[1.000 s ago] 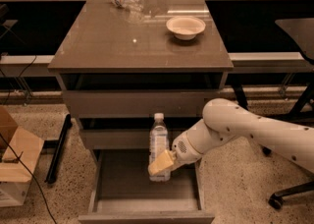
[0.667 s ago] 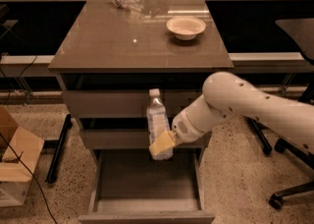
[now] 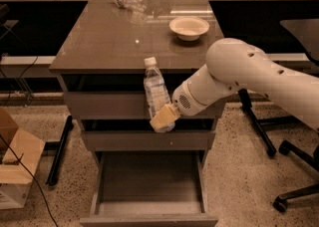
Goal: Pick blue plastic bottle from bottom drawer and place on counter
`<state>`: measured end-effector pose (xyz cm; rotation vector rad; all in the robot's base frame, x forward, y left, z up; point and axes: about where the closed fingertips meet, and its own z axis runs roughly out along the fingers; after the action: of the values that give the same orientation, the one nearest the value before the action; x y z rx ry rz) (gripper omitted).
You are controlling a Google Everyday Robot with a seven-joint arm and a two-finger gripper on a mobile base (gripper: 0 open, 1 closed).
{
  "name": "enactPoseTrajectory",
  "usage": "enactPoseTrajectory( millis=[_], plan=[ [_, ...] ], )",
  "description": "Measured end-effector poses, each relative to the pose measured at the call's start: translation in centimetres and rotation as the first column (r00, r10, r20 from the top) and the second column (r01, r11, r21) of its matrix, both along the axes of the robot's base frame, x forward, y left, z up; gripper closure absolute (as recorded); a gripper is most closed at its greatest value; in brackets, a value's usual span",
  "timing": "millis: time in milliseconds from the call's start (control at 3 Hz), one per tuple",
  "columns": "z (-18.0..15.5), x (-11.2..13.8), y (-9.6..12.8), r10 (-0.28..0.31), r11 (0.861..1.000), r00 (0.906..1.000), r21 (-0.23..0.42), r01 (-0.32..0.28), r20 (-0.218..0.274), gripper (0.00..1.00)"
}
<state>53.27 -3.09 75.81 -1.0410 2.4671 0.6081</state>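
Note:
My gripper (image 3: 162, 117) is shut on the lower part of the blue plastic bottle (image 3: 155, 89). The bottle is upright, slim and clear with a white cap, held in the air in front of the cabinet's upper drawer fronts. Its cap reaches about the level of the counter's front edge. The counter (image 3: 114, 39) is a glossy grey-brown slab behind the bottle. The bottom drawer (image 3: 149, 186) is pulled open below and looks empty inside. My white arm reaches in from the right.
A cream bowl (image 3: 189, 27) sits at the counter's right back. A crumpled clear bottle (image 3: 127, 0) lies at the counter's far edge. A cardboard box (image 3: 14, 164) stands on the floor left, an office chair base (image 3: 294, 191) at the right.
My gripper has lifted the bottle up out of the open bottom drawer, from drawer level to near the counter's edge height. The arm has risen with it.

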Motion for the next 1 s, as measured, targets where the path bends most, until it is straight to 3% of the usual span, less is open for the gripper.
enactPoseTrajectory(
  millis=[333,1000],
  plan=[
    [0.0,0.0,0.0,0.0,1.0,1.0,0.0,0.0,0.0,1.0],
    [3.2,4.2,0.5,-0.013,0.993,0.9976,-0.12,0.021,0.069,1.0]
  ],
)
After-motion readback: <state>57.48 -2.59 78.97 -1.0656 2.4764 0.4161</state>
